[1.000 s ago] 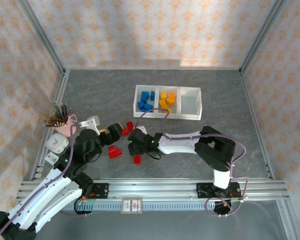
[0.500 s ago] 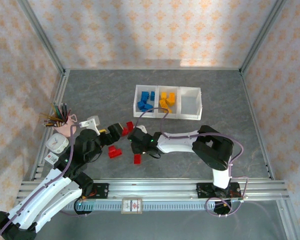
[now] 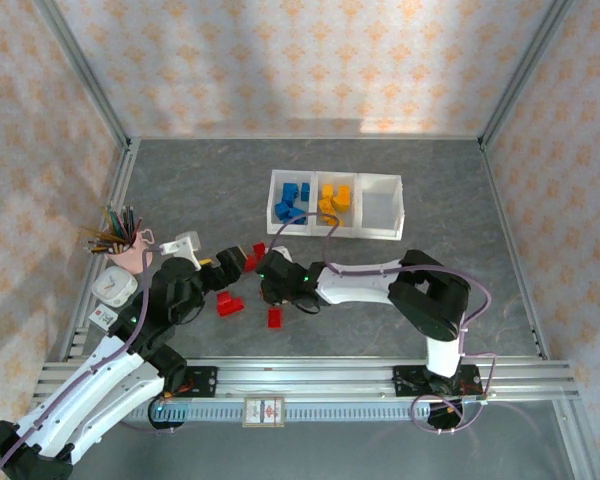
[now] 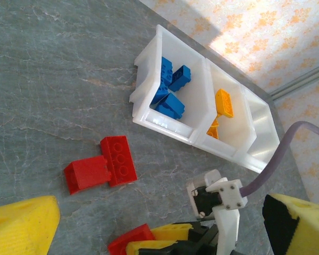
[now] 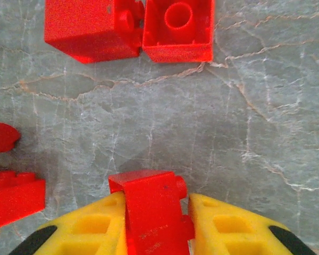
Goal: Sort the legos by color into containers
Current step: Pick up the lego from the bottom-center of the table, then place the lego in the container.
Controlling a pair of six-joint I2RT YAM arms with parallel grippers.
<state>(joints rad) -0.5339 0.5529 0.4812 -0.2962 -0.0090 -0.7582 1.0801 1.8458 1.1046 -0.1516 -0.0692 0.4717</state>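
Though muddy from above, your right fingers (image 5: 228, 228) clench a side-studded red brick (image 5: 154, 210) in the wrist view; left fingers (image 4: 21, 226) gape.

A low white tray (image 3: 380, 205) of three joined bins sits on the bench (image 3: 200, 190), with blue bricks (image 3: 292, 200) in its left bin and orange bricks (image 3: 334, 198) in the middle. Loose red bricks (image 3: 229, 303), perhaps five, lie nearer. Another red brick (image 5: 151, 207) is pinched in the right claw (image 5: 155, 212).

We log: pink cup of coloured pencils (image 3: 127, 256) at far left | white boxy gadget (image 3: 111, 289) just beside it | grey marbled tabletop (image 3: 200, 180).
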